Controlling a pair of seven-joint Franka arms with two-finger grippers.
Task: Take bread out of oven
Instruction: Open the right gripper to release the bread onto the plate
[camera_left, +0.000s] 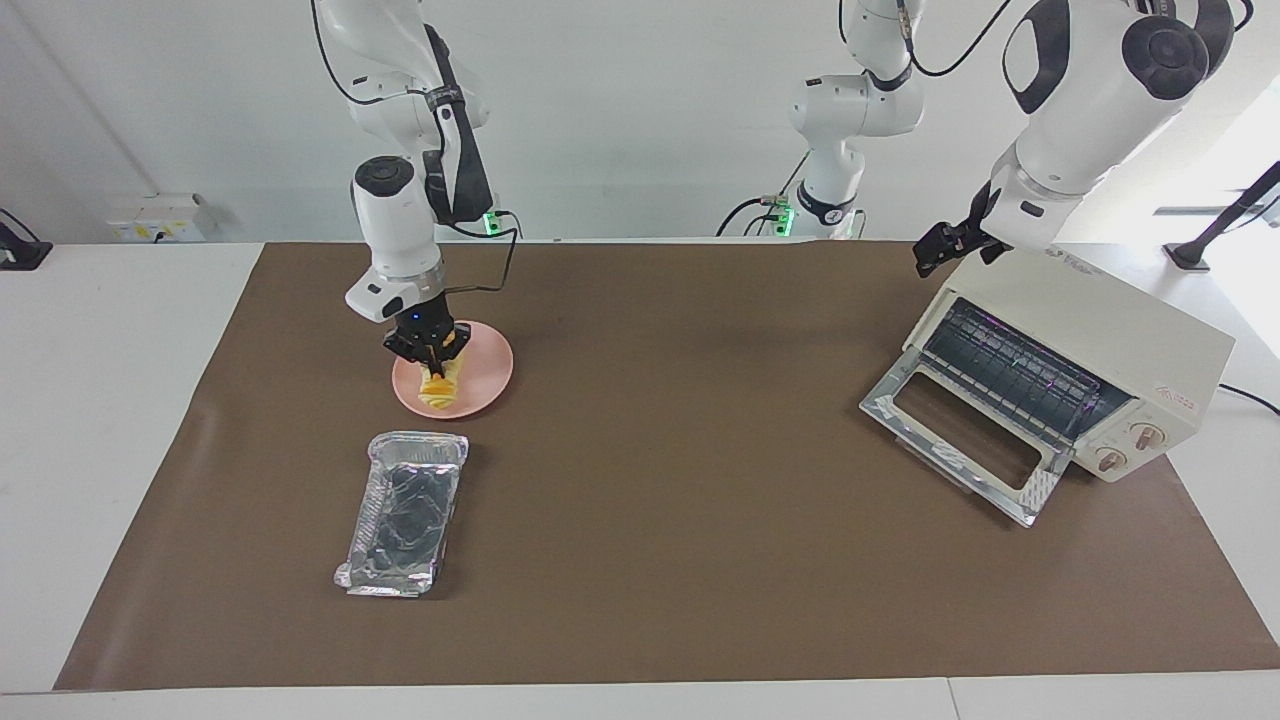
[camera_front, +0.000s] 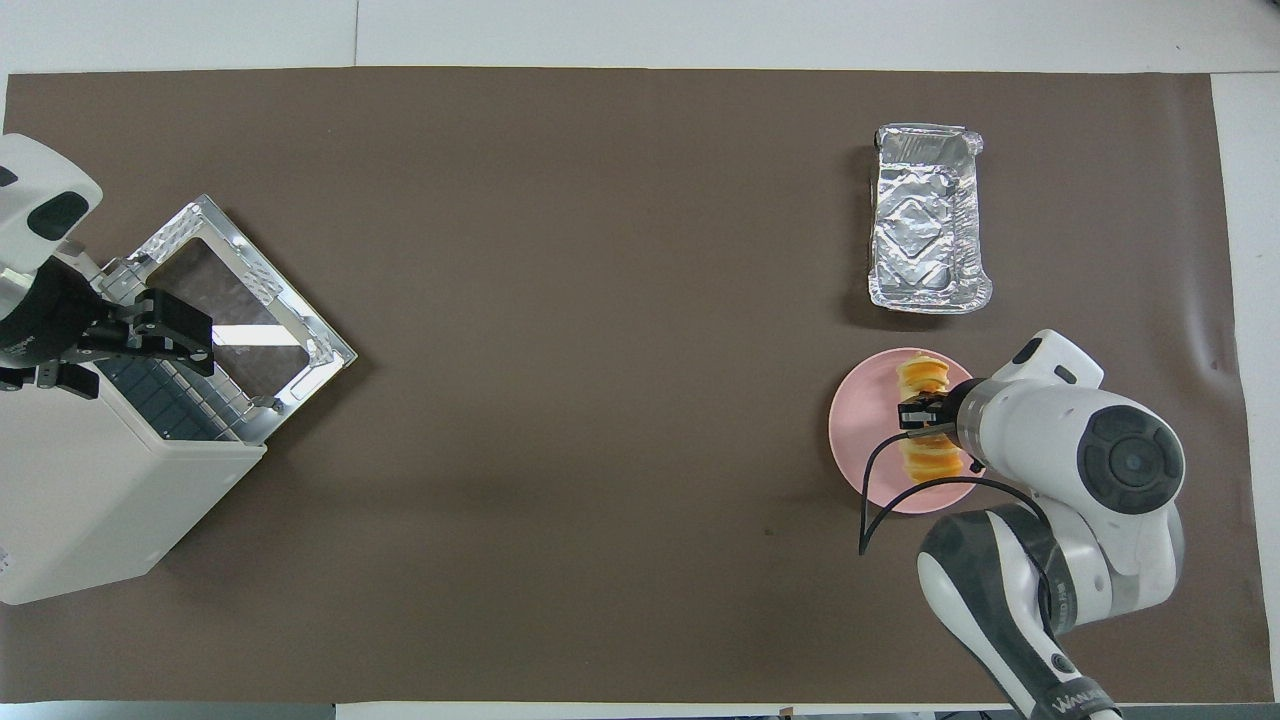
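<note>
The bread lies on the pink plate, toward the right arm's end of the table and well apart from the oven. The right gripper stands straight down over the loaf, right at its middle. In the overhead view the bread shows on both sides of the gripper, with its long axis running away from the robots. Whether the fingers are pinching the loaf or have let go, I cannot tell.

A crinkled foil tray sits on the brown mat, farther from the robots than the plate and just beside it, not touching.

The oven sits at the left arm's end of the table, turned at an angle, with its glass door dropped flat and the wire rack showing inside. Two round knobs are on its front panel. There is a small red mark above the knobs and grey lettering on the top, both too small to read.

The left gripper waits over the oven's top edge, its fingers spread wide and holding nothing. The right arm's sleeve carries a band with lettering that cannot be made out in full.
</note>
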